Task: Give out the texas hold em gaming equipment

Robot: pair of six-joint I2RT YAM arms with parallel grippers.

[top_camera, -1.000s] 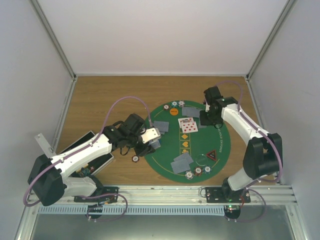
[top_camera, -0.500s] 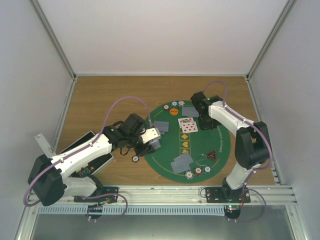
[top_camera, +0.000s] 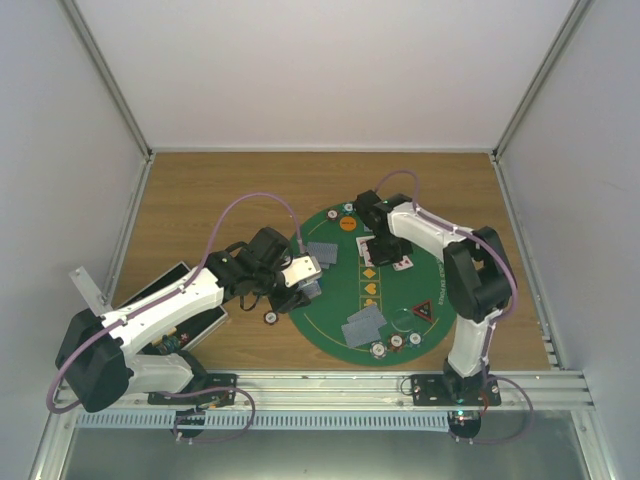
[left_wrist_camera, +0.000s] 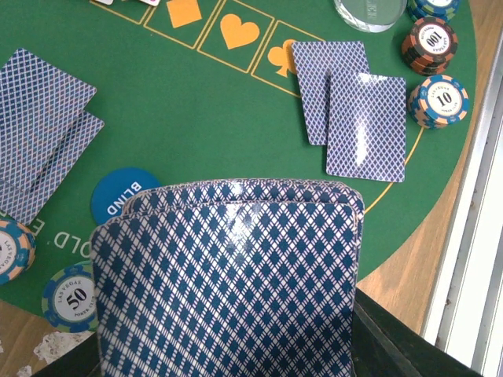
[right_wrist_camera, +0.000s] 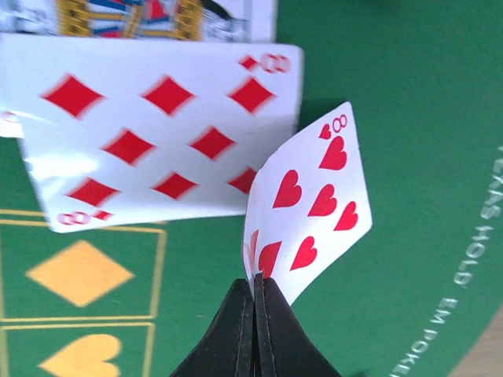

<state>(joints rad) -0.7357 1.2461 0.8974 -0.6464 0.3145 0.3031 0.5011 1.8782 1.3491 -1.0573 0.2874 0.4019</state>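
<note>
Dealing is judged underway: the eight of hearts (right_wrist_camera: 314, 204) is pinched by the right gripper (right_wrist_camera: 254, 284) beside the eight of diamonds (right_wrist_camera: 165, 133), needing to be laid flat and released; the deck (left_wrist_camera: 236, 283) is clamped in the left gripper (top_camera: 303, 272).

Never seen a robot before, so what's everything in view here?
Round green felt mat: one, on wooden table.
Striped-edge poker chips: at least seven, mixed colours, mat's rim; one on wood.
Blue-patterned face-down playing cards: three pairs, on mat.
Face-up eight of diamonds: one, red-on-white, mat centre.
Orange disc, blue disc, clear disc: one each, on mat.
Red-black triangle marker: one, near clear disc.
Black rectangular case: one, left of mat.
Left fingers: shut on blue-backed card deck.
Right fingers: shut on eight of hearts card.
</note>
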